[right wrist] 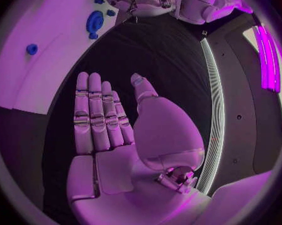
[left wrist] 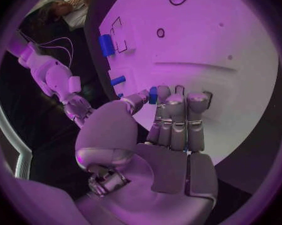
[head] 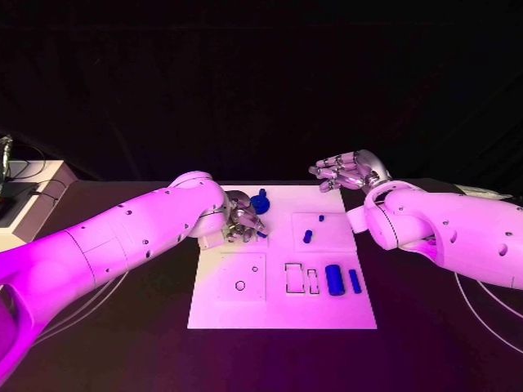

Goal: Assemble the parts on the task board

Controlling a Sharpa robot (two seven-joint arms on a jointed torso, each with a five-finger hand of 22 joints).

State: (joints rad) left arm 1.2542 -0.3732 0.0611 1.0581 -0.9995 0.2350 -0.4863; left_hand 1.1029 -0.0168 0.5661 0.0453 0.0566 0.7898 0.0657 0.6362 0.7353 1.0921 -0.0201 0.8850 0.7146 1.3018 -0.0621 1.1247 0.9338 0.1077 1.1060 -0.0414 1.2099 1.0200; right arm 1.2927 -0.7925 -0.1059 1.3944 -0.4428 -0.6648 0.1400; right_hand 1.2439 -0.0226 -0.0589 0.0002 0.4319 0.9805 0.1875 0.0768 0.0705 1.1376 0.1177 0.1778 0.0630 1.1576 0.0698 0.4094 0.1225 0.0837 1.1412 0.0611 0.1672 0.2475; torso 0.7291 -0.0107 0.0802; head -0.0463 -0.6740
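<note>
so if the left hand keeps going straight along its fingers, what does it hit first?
Probably the small blue part at the left hand's fingertips, then bare task board. Contact is unclear.

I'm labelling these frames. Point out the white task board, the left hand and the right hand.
White task board (head: 283, 314): head view, bare near edge.
Silver left hand (head: 240, 218): head view, hand's middle.
Silver right hand (right wrist: 118, 135): right wrist view, palm.

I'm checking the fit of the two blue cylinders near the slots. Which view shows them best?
The head view: both blue cylinders lie side by side on the white board, unobstructed. The left wrist view shows them bent near the board's edge; the right wrist view doesn't clearly show them.
</note>
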